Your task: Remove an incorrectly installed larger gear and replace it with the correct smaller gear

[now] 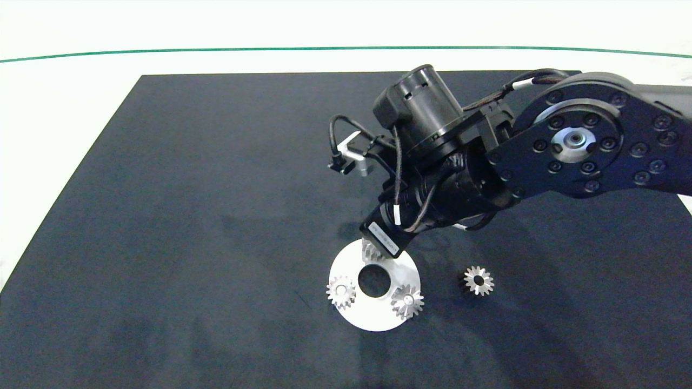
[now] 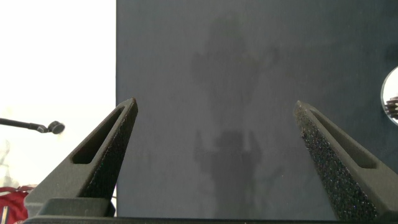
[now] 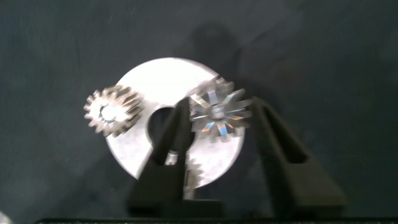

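Right gripper [image 3: 217,134] hangs over the white disc [image 1: 373,316], jaws apart astride one mounted gear [image 3: 219,115] for lifting; the spare gear [image 1: 478,280] waits beside; left gripper [image 2: 214,134] idles, jaws apart.

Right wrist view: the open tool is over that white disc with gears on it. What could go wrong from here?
1. The right tool frames the star-toothed gear, but one finger lies over the centre hole of the white disc, close to another gear; closing might snag that one.
2. The disc seems to lie loose on the mat, so a pull might drag it toward the smaller gear.
The left tool is elsewhere, over mat.
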{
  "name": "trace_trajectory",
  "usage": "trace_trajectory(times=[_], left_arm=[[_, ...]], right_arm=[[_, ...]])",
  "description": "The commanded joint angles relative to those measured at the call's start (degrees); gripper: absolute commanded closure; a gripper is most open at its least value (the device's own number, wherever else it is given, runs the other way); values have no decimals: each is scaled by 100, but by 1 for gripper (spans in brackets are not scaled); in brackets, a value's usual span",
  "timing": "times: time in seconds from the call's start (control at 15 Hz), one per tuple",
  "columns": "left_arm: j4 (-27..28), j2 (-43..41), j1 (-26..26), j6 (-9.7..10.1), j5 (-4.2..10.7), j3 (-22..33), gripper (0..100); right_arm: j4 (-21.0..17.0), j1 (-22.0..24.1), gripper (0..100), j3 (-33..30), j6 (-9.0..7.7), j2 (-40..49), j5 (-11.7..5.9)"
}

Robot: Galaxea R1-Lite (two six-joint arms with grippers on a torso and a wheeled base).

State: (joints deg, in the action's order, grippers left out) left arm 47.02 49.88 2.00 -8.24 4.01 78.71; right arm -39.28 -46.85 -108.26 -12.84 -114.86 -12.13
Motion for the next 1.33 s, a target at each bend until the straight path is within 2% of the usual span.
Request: trace_trajectory(times=[0.07,0.2,0.4,0.87,1.33], left_arm=[[27,-5,2,-28,3,-5,0],[27,-5,2,-28,3,-5,0],[27,-5,2,-28,3,-5,0],[27,-14,2,-37,3,-14,0],[27,-23,2,-72,3,-23,0]], right_arm=[[17,-35,0,315,9,43,-18],[34,0,0,324,18,25,-18],[289,53,0,341,18,16,-18],[324,132,0,341,27,-107,-18],[430,238,14,350,62,-397,-18]])
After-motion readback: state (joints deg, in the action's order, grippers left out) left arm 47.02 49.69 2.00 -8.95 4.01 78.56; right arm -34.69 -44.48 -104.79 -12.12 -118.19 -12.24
